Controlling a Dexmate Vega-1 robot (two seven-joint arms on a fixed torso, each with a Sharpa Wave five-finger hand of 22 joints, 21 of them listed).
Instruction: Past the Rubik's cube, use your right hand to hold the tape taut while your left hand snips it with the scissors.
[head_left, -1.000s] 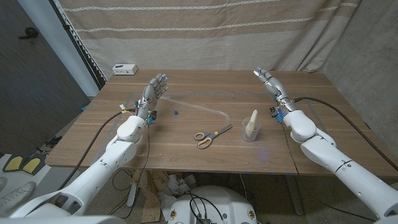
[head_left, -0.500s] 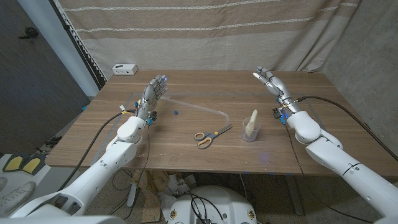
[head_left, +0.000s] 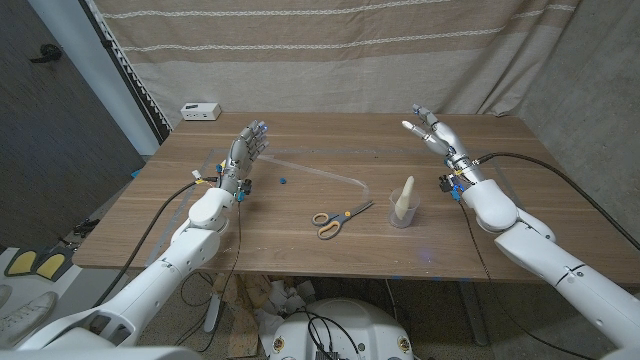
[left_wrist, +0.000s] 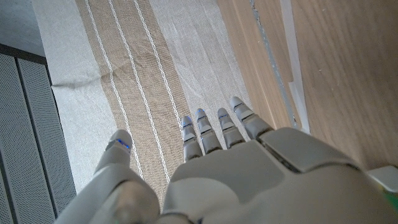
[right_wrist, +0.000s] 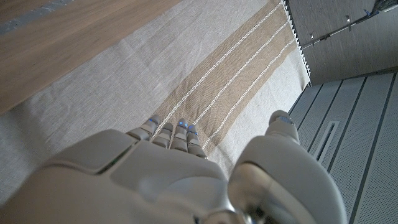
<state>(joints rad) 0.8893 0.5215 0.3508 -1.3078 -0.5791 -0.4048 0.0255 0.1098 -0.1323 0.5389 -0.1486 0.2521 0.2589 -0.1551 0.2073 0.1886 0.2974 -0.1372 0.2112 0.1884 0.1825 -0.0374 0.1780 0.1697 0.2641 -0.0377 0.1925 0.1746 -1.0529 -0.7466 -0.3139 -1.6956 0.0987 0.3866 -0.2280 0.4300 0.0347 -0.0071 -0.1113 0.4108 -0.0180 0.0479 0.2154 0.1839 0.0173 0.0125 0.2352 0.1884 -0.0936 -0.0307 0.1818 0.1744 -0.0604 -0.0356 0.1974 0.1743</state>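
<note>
A long strip of clear tape (head_left: 330, 173) lies across the middle of the wooden table (head_left: 300, 245); it also shows as a pale band (left_wrist: 291, 68) in the left wrist view. Scissors (head_left: 340, 217) with orange handles lie nearer the front edge, by themselves. My left hand (head_left: 247, 150) is raised at the tape's left end, fingers apart and holding nothing (left_wrist: 236, 168). My right hand (head_left: 432, 132) hovers at the far right of the table, fingers spread and empty (right_wrist: 161, 180), well apart from the tape and scissors.
A cream cone in a clear holder (head_left: 403, 203) stands just right of the scissors. A small blue piece (head_left: 284, 181) lies by the tape. A white box (head_left: 201, 111) sits at the far left corner. A striped curtain (head_left: 330, 40) hangs behind the table.
My right hand has drifted slightly outward to the right, its thumb spreading out. The left hand, the scissors and the tape have stayed put.
</note>
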